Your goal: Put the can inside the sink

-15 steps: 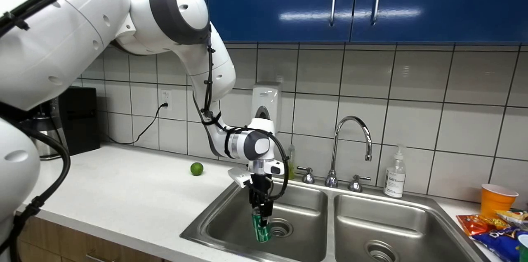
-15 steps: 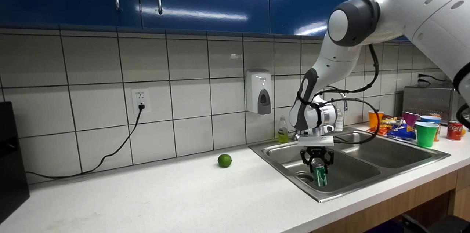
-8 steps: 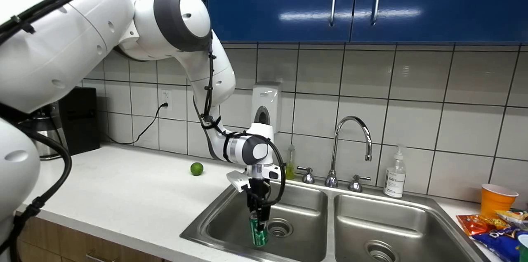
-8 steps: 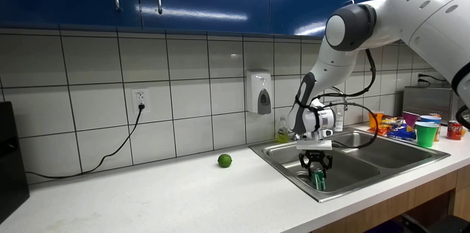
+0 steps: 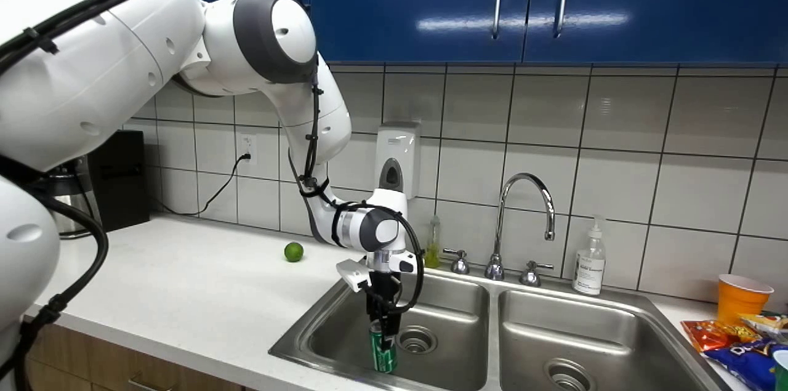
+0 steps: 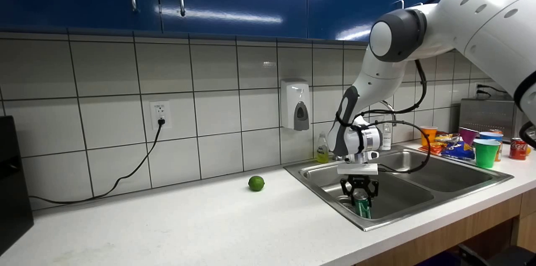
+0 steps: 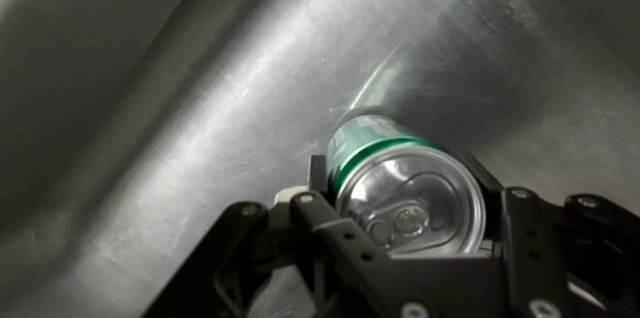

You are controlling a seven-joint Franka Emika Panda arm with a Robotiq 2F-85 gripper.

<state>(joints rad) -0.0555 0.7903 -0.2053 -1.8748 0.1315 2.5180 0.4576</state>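
The small green metal drink can (image 7: 400,183) is nearly upright with its silvery lid up, its long axis leaning so the base tips slightly toward the bench end with the tapered orange cup (image 5: 742,302). It is inside the stainless steel double-basin sink (image 5: 494,335), in the bowl nearer the round green lime (image 6: 256,183), toward the bench's front edge; whether the base touches the bowl's floor cannot be told. The jaws of the black two-fingered gripper (image 6: 361,202) are clenched on the can's sides.

The smooth white bench (image 6: 188,224) has the lime near its back edge, wood-grain drawer fronts (image 5: 80,354) beneath its front edge, and a white tiled wall (image 6: 220,153) behind, under glossy blue cabinets (image 6: 234,2). A curved chrome faucet (image 5: 499,225) rises at the sink's back. In the wrist view, the bowl's grey metal looks scuffed.
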